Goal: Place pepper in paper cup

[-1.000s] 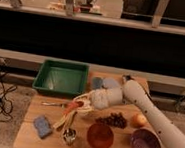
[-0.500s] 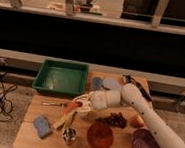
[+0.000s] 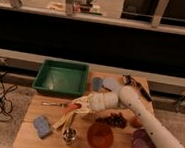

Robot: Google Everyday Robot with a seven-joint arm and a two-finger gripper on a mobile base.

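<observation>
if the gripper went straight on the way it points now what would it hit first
Probably the pepper, unless it's already held: the gripper, over the table's middle and pointing picture-left, has it right at its tip. Past that lies a thin metal utensil. Depth is unclear, so it may already be touching or holding the pepper.

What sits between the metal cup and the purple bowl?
The orange-brown bowl, in the camera view. The gripper is at the pepper, behind the metal cup.

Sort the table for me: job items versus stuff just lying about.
Job: pepper at the tip of the gripper, left of centre; paper cup near the back edge.
Lying about: green tray, blue sponge, metal cup, orange-brown bowl, purple bowl.
</observation>
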